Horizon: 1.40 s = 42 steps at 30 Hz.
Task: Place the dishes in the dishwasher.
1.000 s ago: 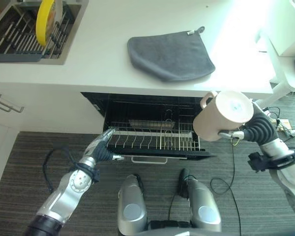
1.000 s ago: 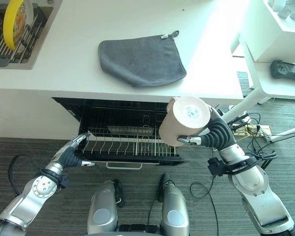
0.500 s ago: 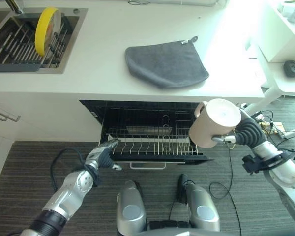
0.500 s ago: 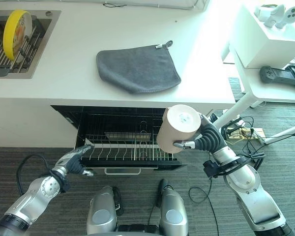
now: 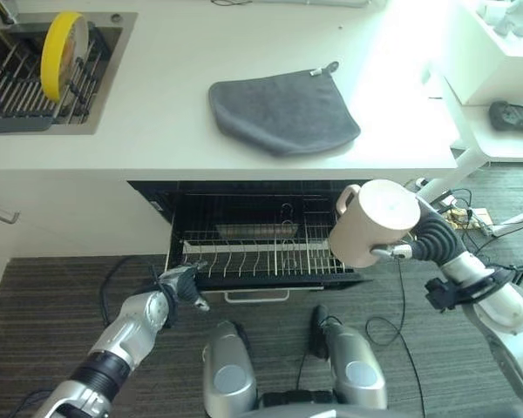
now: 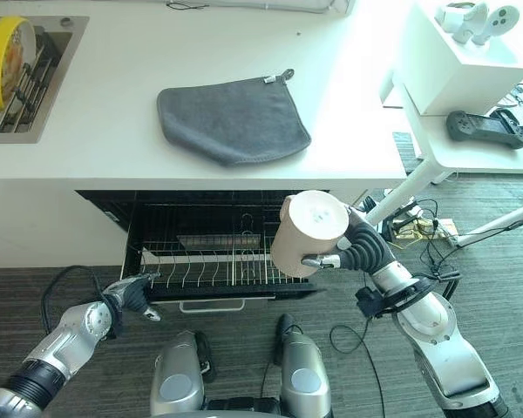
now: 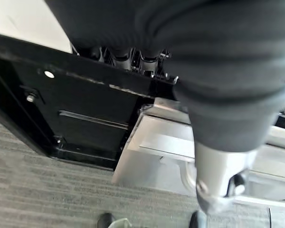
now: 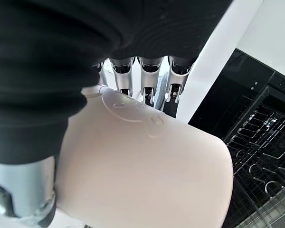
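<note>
Mug: a cream mug (image 5: 372, 222) with its handle (image 5: 345, 197) toward the dishwasher, held in the air, tipped so its flat base faces up, in front of the right end of the pulled-out rack.
Right robot hand: the right robot hand (image 6: 353, 250) is curled round the mug, fingers (image 8: 149, 76) on its side wall and the thumb against its lower side.
Left robot hand: the left robot hand (image 5: 179, 284) is low, at the front left corner of the rack; it is open and empty.
Rack: the dishwasher rack (image 5: 253, 252), a wire rack with rows of upright tines, is drawn out of the black dishwasher opening (image 5: 235, 200) under the bench.
Bench: the white bench (image 5: 157, 131) carries a folded grey cloth (image 5: 283, 104) lying flat above the opening.
Sink: at the far left a sink (image 5: 105, 61) holds a dark drying rack (image 5: 26, 74) with a yellow plate (image 5: 59, 42) standing on edge.
</note>
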Tool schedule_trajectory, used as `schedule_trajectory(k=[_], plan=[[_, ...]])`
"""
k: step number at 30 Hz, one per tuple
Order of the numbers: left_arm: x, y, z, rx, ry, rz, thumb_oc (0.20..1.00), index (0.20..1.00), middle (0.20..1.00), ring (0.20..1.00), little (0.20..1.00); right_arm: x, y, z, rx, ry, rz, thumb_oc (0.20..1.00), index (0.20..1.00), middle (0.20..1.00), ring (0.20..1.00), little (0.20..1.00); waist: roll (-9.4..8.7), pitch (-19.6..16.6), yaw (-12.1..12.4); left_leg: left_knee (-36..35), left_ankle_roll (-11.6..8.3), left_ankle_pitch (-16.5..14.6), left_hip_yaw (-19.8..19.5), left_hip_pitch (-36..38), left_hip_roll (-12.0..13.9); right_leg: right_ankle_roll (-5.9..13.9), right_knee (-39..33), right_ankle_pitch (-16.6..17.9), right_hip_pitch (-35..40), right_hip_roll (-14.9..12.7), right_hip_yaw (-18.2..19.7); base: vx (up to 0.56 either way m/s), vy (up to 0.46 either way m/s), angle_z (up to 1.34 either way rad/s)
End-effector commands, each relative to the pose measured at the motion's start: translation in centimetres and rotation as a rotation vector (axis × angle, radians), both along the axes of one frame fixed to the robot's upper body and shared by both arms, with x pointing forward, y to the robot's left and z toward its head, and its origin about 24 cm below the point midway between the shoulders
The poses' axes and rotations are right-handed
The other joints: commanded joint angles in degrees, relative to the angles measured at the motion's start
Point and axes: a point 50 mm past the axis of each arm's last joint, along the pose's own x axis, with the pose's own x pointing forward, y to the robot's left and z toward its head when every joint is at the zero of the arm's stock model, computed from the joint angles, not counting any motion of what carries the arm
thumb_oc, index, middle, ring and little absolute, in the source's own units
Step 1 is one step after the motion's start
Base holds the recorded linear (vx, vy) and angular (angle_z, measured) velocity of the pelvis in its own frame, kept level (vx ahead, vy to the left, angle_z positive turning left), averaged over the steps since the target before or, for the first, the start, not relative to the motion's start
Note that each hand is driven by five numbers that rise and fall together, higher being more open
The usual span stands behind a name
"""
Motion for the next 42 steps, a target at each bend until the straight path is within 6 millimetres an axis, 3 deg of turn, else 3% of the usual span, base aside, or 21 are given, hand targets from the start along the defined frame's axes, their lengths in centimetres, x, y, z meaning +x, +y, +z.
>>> schedule_trajectory(k=[1,8,14,23,34,42], plan=[[-6.8,0.5,-5.2,0.043,0.338,-0.001,1.0,1.0,1.0,1.0,1.0,-0.6,-0.3,3.0,-0.005,-0.147,0.014,0.2,0.2,0.2,0.2,0.2,-1.82,-3.58,1.36,0.53,-5.8,15.11,-9.25,-12.09,4.87,3.07,-3.36,2.32,6.65,-3.51,2.23,0.0,0.0,0.0],[-7.9,0.3,-5.0,0.031,0.408,-0.048,1.0,1.0,1.0,1.0,1.0,-0.3,-0.6,3.3,-0.097,-0.155,0.004,0.2,0.2,0.2,0.2,0.2,-0.63,-2.1,1.67,0.44,-5.82,15.2,-9.64,-13.71,4.39,3.15,-4.4,2.11,6.51,-3.97,1.65,-0.07,0.02,-0.01],[-7.7,0.3,-4.3,-0.017,0.39,-0.033,1.0,1.0,1.0,1.0,1.0,1.1,-0.8,4.0,-0.167,-0.169,-0.033,0.2,0.2,0.2,0.2,0.2,0.44,-1.17,2.84,-0.21,-5.71,15.38,-10.09,-16.66,3.67,3.16,-6.11,1.58,5.66,-4.06,0.28,-0.15,0.007,0.06],[-6.8,0.4,-3.6,-0.029,0.384,-0.027,1.0,1.0,1.0,1.0,1.0,3.6,-0.9,4.2,-0.233,-0.13,-0.075,0.2,0.2,0.2,0.2,0.2,1.74,-1.17,4.02,-2.0,-5.51,15.94,-9.99,-20.08,2.57,2.78,-9.08,0.94,4.66,-3.9,-1.51,-0.1,0.015,-0.01],[-5.9,0.4,-3.5,-0.04,0.406,-0.016,1.0,1.0,1.0,1.0,1.0,7.7,-3.5,3.6,-0.264,-0.009,-0.206,0.2,0.2,0.2,0.2,0.2,2.22,-1.17,5.77,-4.72,-5.14,15.96,-9.39,-21.69,1.34,2.7,-12.46,0.41,4.22,-3.55,-3.29,-0.09,0.003,0.04],[-4.5,-0.1,-2.7,-0.069,0.352,0.01,1.0,1.0,1.0,1.0,1.0,8.4,-3.5,3.0,-0.304,0.038,-0.213,0.2,0.2,0.2,0.2,0.2,2.45,-1.17,5.18,-7.17,-4.82,15.99,-8.36,-23.13,0.48,2.46,-13.43,0.18,0.84,-3.75,-3.19,-0.11,0.043,-0.01]])
